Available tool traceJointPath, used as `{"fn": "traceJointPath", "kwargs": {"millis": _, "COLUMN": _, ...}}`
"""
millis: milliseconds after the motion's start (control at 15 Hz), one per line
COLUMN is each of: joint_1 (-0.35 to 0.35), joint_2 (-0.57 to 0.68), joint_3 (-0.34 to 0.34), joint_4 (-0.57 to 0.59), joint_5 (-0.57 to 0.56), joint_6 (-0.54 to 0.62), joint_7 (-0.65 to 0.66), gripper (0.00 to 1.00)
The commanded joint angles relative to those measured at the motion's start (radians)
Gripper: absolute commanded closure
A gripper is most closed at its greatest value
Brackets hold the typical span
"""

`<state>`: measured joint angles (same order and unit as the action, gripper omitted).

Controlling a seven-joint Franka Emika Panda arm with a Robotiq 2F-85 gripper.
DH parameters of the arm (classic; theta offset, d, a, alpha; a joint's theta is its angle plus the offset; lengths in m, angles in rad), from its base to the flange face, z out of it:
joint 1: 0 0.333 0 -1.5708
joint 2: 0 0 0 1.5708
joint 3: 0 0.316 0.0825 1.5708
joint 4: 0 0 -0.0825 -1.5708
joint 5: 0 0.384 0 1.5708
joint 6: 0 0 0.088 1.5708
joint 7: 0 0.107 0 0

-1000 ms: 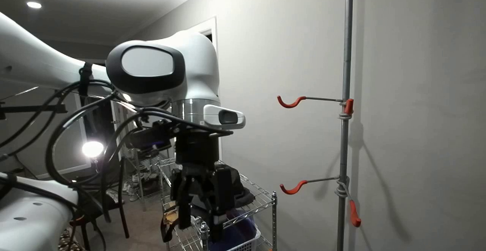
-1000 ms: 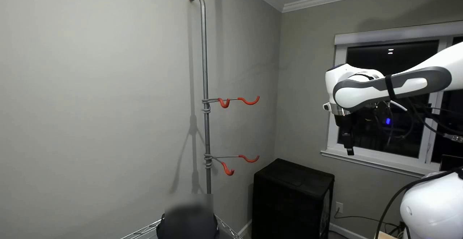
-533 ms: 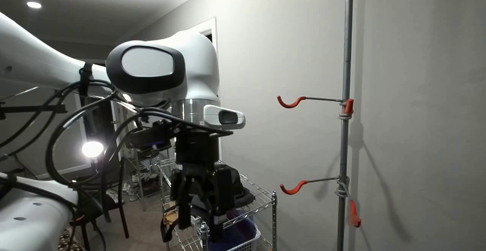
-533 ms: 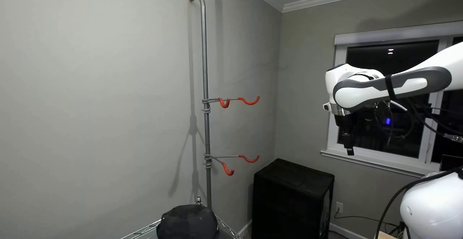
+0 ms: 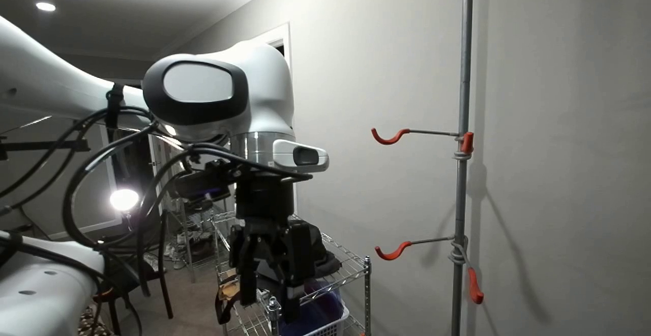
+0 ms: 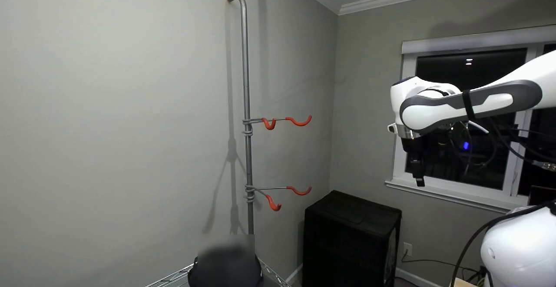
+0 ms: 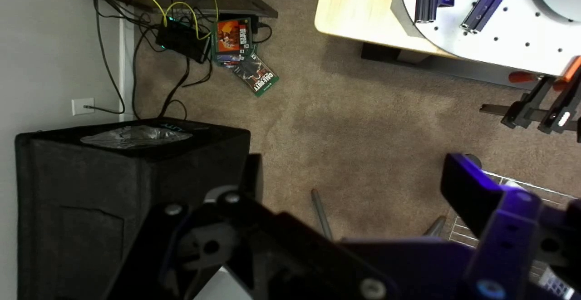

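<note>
Spread and holding nothing, the hand (image 7: 357, 179) hangs over the carpet (image 7: 354, 114); a pole (image 5: 461, 193) with red hooks (image 5: 389, 142) stands to its right in an exterior view. Any travel should be slow and steady, passing clear of the hooks.
</note>
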<state>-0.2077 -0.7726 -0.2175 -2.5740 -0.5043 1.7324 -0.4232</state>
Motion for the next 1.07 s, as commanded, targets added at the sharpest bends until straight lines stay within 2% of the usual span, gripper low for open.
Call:
{"fn": "traceJointPath", "kwargs": {"millis": 0, "joint_1": 0.098, "joint_2": 0.08, "joint_3": 0.055, "joint_4": 0.06, "joint_5": 0.056, "joint_6": 0.01, "joint_7": 0.083, "gripper": 0.0}}
{"fn": "traceJointPath", "kwargs": {"millis": 133, "joint_1": 0.189, "joint_2": 0.094, "joint_3": 0.104, "joint_4": 0.076, "joint_5": 0.11, "joint_6": 0.046, "joint_7": 0.077, "gripper": 0.0}}
{"fn": "traceJointPath", "kwargs": {"millis": 467, "joint_1": 0.379, "joint_2": 0.231, "joint_3": 0.261, "joint_4": 0.177, "joint_5": 0.202, "joint_6": 0.163, "joint_7": 0.094, "gripper": 0.0}}
{"fn": "traceJointPath", "kwargs": {"millis": 600, "joint_1": 0.417, "joint_2": 0.307, "joint_3": 0.35, "joint_4": 0.239, "joint_5": 0.196, "joint_6": 0.173, "joint_7": 0.152, "gripper": 0.0}}
{"fn": "traceJointPath", "kwargs": {"millis": 800, "joint_1": 0.435, "joint_2": 0.444, "joint_3": 0.492, "joint_4": 0.365, "joint_5": 0.136, "joint_6": 0.153, "joint_7": 0.321, "gripper": 0.0}}
{"fn": "traceJointPath", "kwargs": {"millis": 1000, "joint_1": 0.444, "joint_2": 0.619, "joint_3": 0.58, "joint_4": 0.526, "joint_5": 0.092, "joint_6": 0.165, "joint_7": 0.431, "gripper": 0.0}}
